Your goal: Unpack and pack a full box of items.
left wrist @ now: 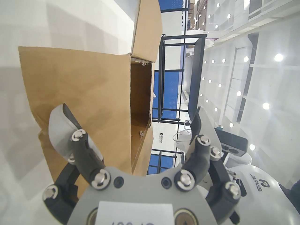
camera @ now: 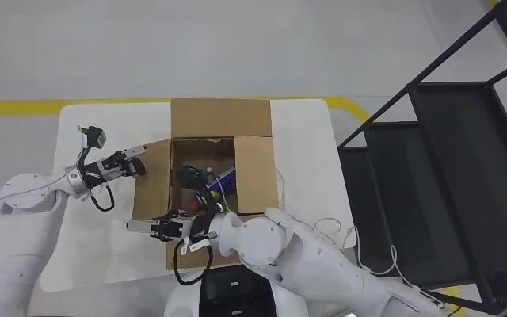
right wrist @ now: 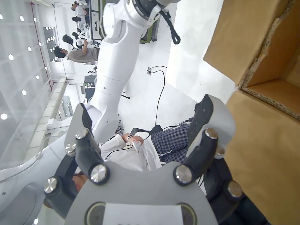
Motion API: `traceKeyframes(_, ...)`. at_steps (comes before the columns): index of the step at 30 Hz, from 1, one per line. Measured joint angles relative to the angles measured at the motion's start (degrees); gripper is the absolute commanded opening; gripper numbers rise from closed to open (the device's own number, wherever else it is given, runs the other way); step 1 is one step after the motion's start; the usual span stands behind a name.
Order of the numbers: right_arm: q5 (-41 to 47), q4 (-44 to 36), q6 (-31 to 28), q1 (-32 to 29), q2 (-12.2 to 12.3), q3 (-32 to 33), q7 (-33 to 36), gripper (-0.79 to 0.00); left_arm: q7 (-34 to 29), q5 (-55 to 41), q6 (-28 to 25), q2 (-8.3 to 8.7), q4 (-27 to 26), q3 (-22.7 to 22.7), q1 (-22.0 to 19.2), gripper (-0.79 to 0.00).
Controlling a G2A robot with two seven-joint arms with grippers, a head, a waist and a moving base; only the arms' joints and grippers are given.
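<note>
Both grippers wide open and empty, sitting at the left side of the box (camera: 222,119)

Left gripper (left wrist: 127,118): fingers fully apart, nothing between them, pointed right at the box's left flap, just beside its outer edge; can't tell if it touches. Left arm lies low over the left part of the table (camera: 95,127), forearm extending rightwards. Right gripper (right wrist: 144,113): also released, nothing held, at the near-left corner of the box and pointed left, one finger (right wrist: 220,118) just beside the cardboard of the near flap. Right arm comes in from the near edge and bends across the near side of the box. Box sits mid-table with flaps folded out; inside are a red item (camera: 190,174) and a blue one (camera: 224,181) to its right
</note>
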Motion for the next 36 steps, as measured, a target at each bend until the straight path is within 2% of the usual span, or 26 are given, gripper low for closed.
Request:
traceKeyframes(5,-2.25,-6.96,-2.90,-10.74,3.39,9.54,2.77,0.000,1.22,4.60,-1.02,-1.10,2.25,4.83,-1.84,0.000)
traceKeyframes(8,-1.93,-9.11,-5.29,-15.50,4.63,14.14,4.51,0.000,0.68,5.74,-1.83,-1.57,3.54,6.70,-2.80,0.000)
traceKeyframes(13,-0.62,-10.60,-8.38,-20.29,5.74,19.06,5.79,0.000,0.15,4.01,-4.06,-1.45,2.77,5.50,-3.41,0.000)
traceKeyframes(16,0.40,-11.40,-10.30,-22.44,6.25,21.14,6.88,0.000,-1.18,1.68,-5.44,-0.67,-1.23,2.41,-2.15,0.000)
traceKeyframes(20,1.39,-12.66,-12.14,-25.90,7.05,24.88,7.77,0.000,-4.75,-2.47,-3.70,0.48,-11.94,-1.76,1.58,0.000)
traceKeyframes(23,3.27,-13.32,-14.11,-29.30,7.60,28.62,7.38,0.000,-6.31,-0.50,-1.37,0.90,-20.56,-2.17,3.80,0.000)
traceKeyframes(25,4.87,-13.48,-15.84,-31.55,7.88,30.81,7.12,0.000,-6.04,0.79,0.28,0.89,-24.53,-1.38,4.16,0.000)
traceKeyframes(27,7.51,-13.33,-18.19,-34.17,8.13,33.15,6.93,0.000,-4.68,2.14,1.85,0.52,-27.29,0.73,3.52,0.000)
traceKeyframes(30,11.60,-12.35,-22.01,-37.76,8.43,36.56,6.54,0.000,-1.17,3.34,3.27,-0.66,-27.32,5.79,1.02,0.000)
traceKeyframes(36,16.09,-11.18,-28.11,-43.07,9.01,41.72,7.62,0.000,6.63,5.86,2.49,-4.64,-19.84,18.89,-7.17,0.000)
